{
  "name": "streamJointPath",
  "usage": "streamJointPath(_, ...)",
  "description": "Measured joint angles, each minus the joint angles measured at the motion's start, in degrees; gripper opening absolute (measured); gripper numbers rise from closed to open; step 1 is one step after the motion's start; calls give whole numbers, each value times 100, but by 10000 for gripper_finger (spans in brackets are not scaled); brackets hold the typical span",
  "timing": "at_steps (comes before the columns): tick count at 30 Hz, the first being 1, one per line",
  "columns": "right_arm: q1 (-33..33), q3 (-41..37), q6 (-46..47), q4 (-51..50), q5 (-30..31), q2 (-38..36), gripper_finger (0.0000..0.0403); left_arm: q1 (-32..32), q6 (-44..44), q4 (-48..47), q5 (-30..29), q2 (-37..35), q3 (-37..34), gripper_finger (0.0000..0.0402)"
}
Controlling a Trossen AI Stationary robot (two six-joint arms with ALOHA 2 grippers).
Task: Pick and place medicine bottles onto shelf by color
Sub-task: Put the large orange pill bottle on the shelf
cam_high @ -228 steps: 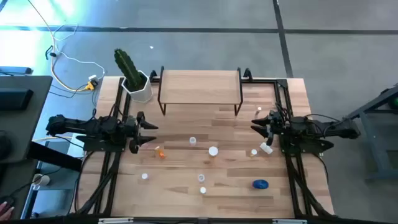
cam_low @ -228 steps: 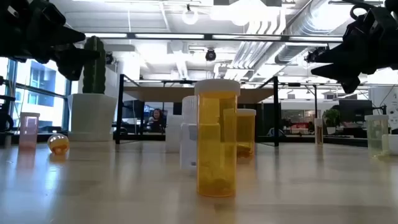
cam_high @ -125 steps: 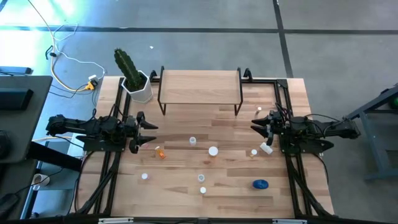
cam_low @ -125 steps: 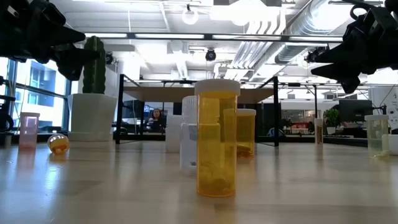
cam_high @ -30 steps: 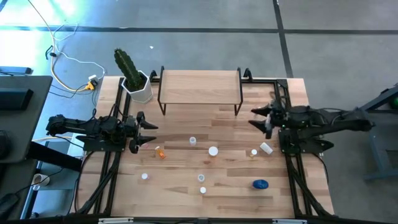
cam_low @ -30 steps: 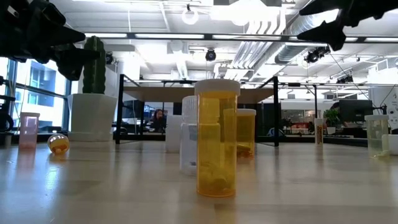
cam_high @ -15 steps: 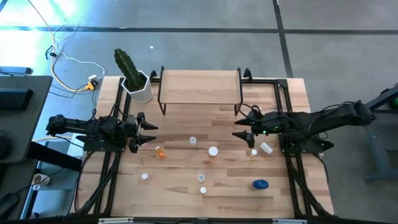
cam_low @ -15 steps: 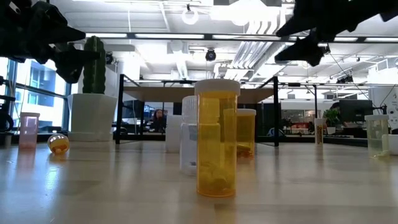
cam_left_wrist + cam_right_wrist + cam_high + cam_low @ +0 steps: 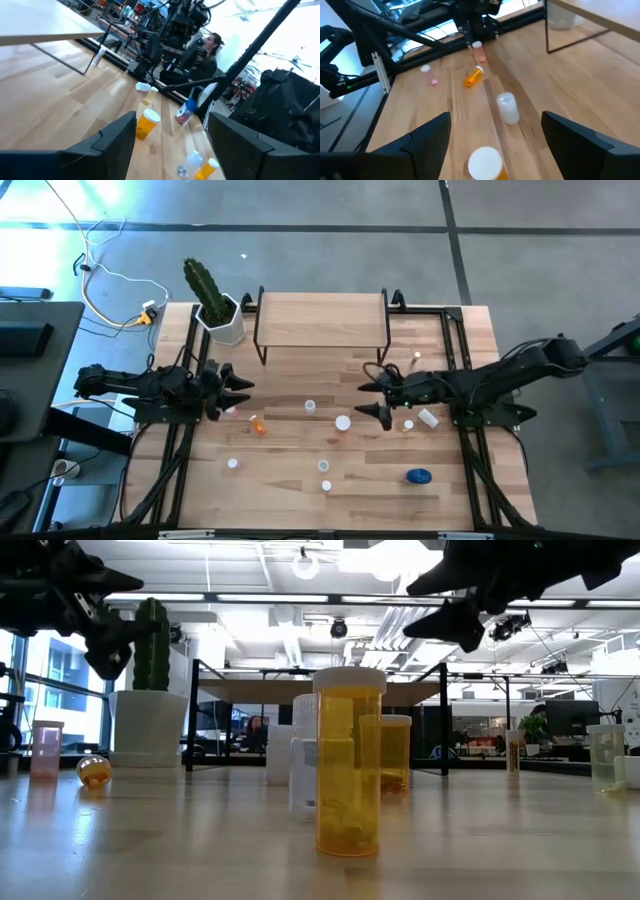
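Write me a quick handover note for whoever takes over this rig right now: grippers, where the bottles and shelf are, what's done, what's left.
Right gripper: open, empty, reaching out over mid-table, just beside the white-capped orange bottle.
Left gripper: open, empty, waiting at the table's left side.
Shelf: at the back, nothing on it.
Bottles: all on the tabletop, including a tipped orange bottle near the left gripper and the blue bottle front right.
Done: nothing placed. Left: every bottle, sorted by color.
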Motion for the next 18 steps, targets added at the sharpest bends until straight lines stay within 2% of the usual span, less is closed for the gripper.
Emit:
streamJointPath(5, 123, 530, -367, -193, 88, 514, 300, 1, -220, -1, -84, 0, 0, 236)
streamJointPath(9, 156, 1216, -935, -790, 99, 1038, 300, 1, -290, -2, -92, 0, 0, 236)
streamJointPath(14, 144, 1832, -985, -1671, 259, 1615, 300, 1, -290, -10, -93, 0, -1, 236)
streamJointPath(18, 163, 2031, -1064, -1815, 147, 1987, 300, 1, -290, -10, -92, 0, -1, 236)
